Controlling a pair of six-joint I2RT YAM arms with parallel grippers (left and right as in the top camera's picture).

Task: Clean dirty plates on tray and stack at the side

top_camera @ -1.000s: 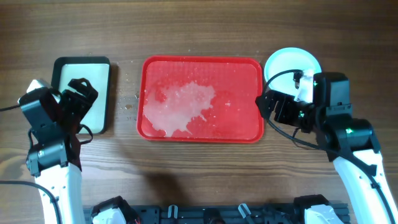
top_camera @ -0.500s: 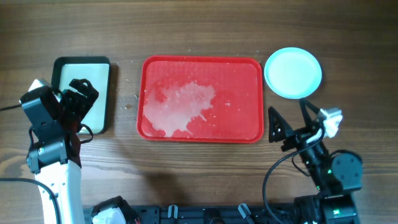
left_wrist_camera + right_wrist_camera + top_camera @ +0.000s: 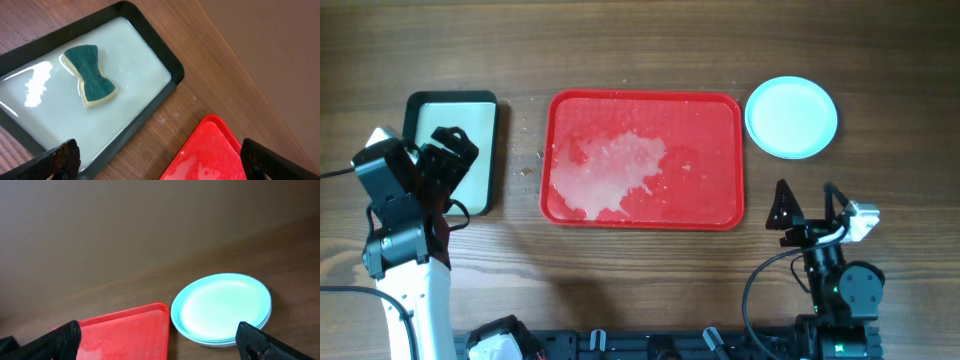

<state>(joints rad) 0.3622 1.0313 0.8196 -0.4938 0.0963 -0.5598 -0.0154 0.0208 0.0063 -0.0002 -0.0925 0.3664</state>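
The red tray (image 3: 710,140) lies mid-table with a whitish wet smear on its left half and no plate on it. The plates (image 3: 791,116) sit stacked on the table to its right, a turquoise one on top; the right wrist view shows the stack (image 3: 222,306) beside the tray corner (image 3: 135,330). My right gripper (image 3: 808,205) is open and empty, pulled back near the front edge, below the stack. My left gripper (image 3: 448,145) is open and empty over the black tray; the left wrist view shows the red tray's corner (image 3: 212,150).
A black-rimmed tray (image 3: 425,105) with a pale inside stands at the left; a green-topped sponge (image 3: 92,75) lies in it. Small crumbs (image 3: 532,160) dot the wood between the two trays.
My right arm has drawn back from the plate stack toward the front edge and now points forward, roughly level. The left arm has not moved.
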